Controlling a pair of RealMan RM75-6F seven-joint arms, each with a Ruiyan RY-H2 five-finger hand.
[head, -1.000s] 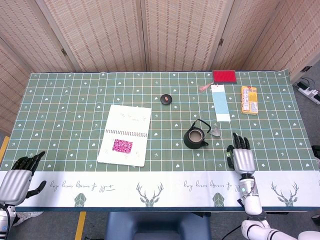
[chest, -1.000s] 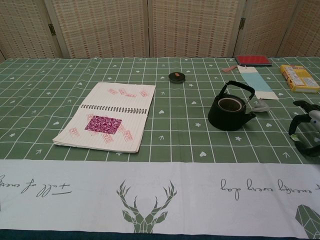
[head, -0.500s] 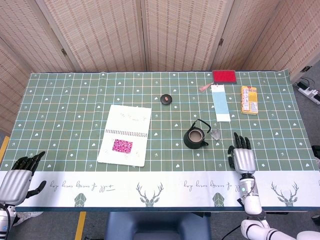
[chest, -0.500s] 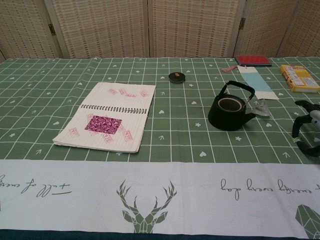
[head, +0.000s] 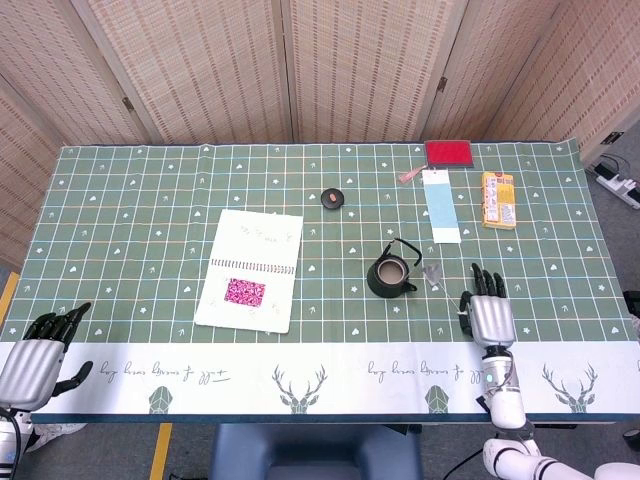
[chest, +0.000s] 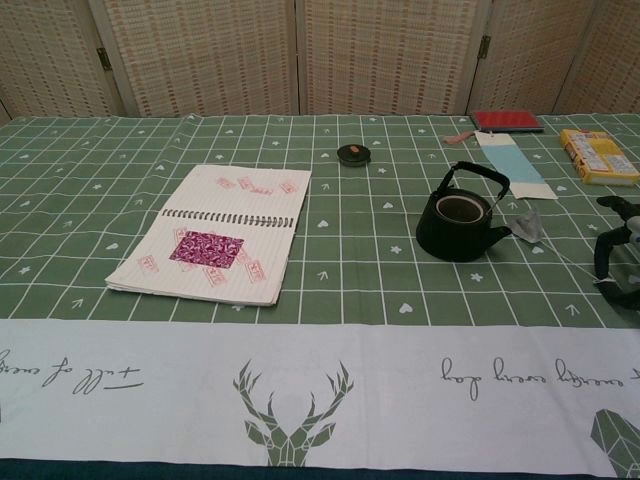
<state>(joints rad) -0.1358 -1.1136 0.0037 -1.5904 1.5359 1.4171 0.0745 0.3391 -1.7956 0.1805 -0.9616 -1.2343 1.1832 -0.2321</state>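
An open spiral notebook (head: 250, 271) lies mid-table, a small black lid (head: 332, 198) beyond it, and a red pad (head: 449, 152) and yellow box (head: 498, 199) sit far back.

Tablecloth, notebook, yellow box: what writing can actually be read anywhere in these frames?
Only the tablecloth reads for certain.
Tablecloth: cursive script on the white border, upside down in the chest view, reads "Full of energy every day".
Notebook: red stamp marks, too small.
Yellow box: print too small.

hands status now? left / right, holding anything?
Left hand: open, holds nothing, at the near-left table edge.
Right hand: half closed, holds the tea bag's string, just right of the black teapot.
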